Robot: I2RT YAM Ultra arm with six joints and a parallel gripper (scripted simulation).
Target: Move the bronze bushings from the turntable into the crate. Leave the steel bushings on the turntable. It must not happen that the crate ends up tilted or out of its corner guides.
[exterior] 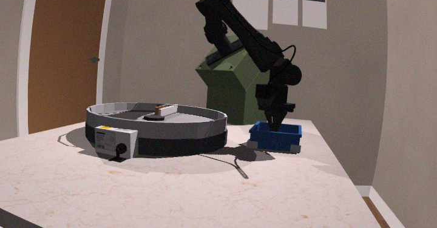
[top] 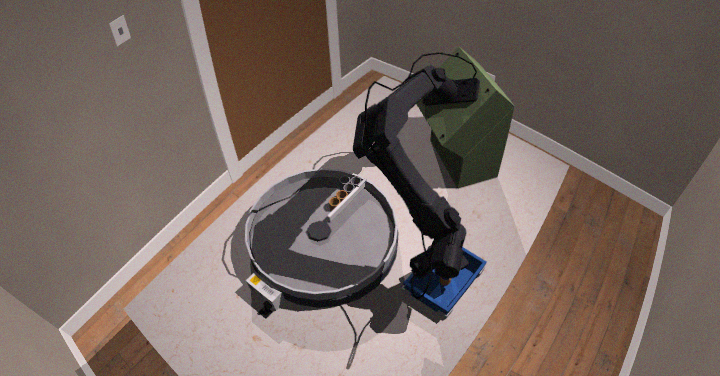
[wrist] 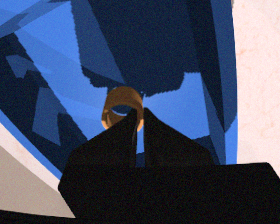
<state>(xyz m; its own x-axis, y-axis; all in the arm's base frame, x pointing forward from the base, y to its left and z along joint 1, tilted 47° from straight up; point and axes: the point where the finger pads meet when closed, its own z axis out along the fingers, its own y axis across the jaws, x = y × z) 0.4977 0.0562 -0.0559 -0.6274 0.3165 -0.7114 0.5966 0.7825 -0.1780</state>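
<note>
Near the right edge of the bench (top: pixel 191 297) (exterior: pixel 183 196) (wrist: pixel 266 100), the gripper (top: pixel 445 277) (exterior: pixel 274 130) (wrist: pixel 140 114) is grasping 1 bronze bushing (top: pixel 444 281) (wrist: pixel 124 93) inside 1 crate (top: pixel 456 295) (exterior: pixel 269 142) (wrist: pixel 216 100), while 2 bronze bushings (top: pixel 332 205) (exterior: pixel 156 110) and 3 steel bushings (top: pixel 344 188) are standing axis-vertical on 1 turntable (top: pixel 352 247) (exterior: pixel 159 131).

Stone-like tabletop (top: pixel 191 318) (exterior: pixel 183 193), smooth and faintly veined.
Wood-grained floorboards (top: pixel 564 252) are seen; the crate (top: pixel 437 300) (exterior: pixel 271 141) (wrist: pixel 213 100) is finished in plastic-like blue.

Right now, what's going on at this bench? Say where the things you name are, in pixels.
The black robot arm's gripper (top: pixel 444 275) (exterior: pixel 275 130) (wrist: pixel 140 114) is pinching the wall of a bronze ring (top: pixel 445 282) (wrist: pixel 124 93), its fingers dipped into the blue crate (top: pixel 453 302) (exterior: pixel 272 142) (wrist: pixel 231 75). Two more bronze rings (top: pixel 331 205) (exterior: pixel 156 110) remain on the turntable (top: pixel 322 289) (exterior: pixel 153 131), lined up with steel ones (top: pixel 344 188) along a white bar (top: pixel 347 198) (exterior: pixel 168 110). Looks like a sorting job, bronze still left to move.
</note>
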